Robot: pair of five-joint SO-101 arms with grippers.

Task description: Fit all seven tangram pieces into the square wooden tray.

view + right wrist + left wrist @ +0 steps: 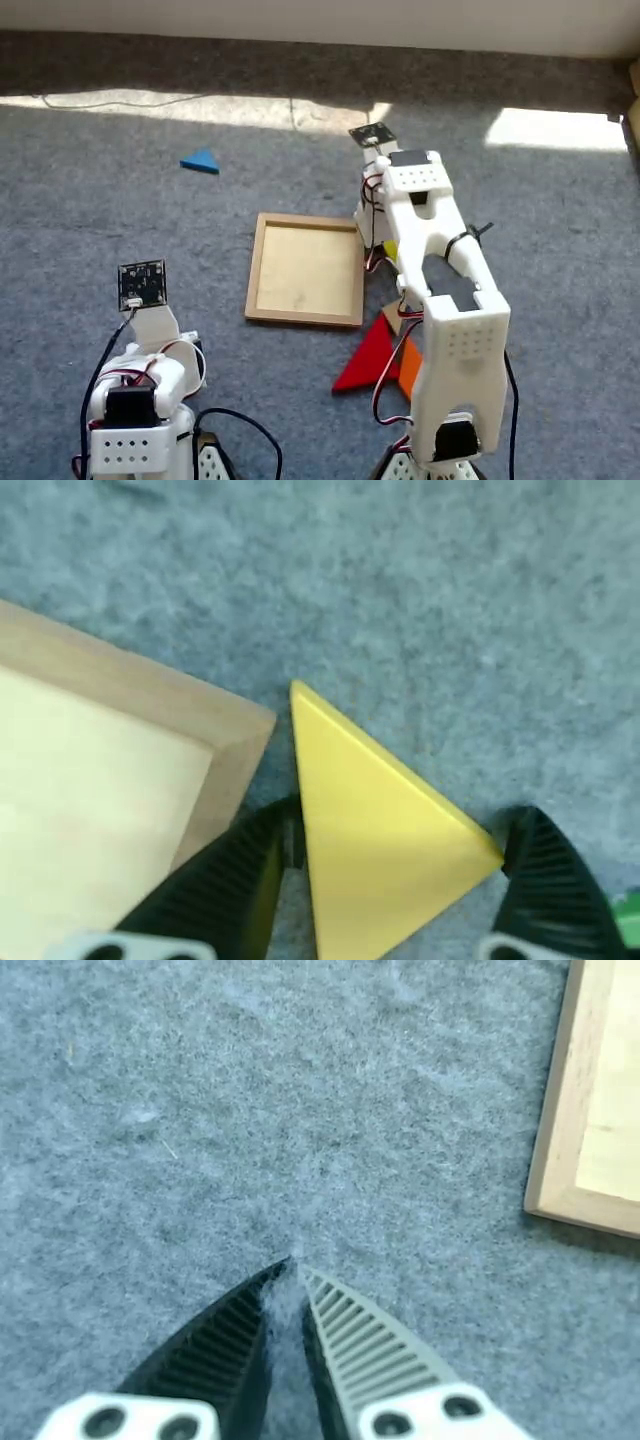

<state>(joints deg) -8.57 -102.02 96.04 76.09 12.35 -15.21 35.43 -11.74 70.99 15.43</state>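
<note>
The square wooden tray (305,270) lies on the grey carpet with nothing in it; one corner (190,730) shows in the right wrist view and an edge (590,1110) in the left wrist view. A yellow triangle (370,830) lies just off that corner, and my right gripper (400,830) is shut on it, one finger against each side. In the high view the yellow triangle (390,250) peeks out under the right arm by the tray's right side. My left gripper (297,1265) is shut on nothing over bare carpet, left of the tray.
A blue triangle (202,161) lies far off at the upper left. A red triangle (372,357), an orange piece (410,368) and a tan piece (392,318) sit below the tray's right corner, partly under the right arm. A cable runs along the far edge.
</note>
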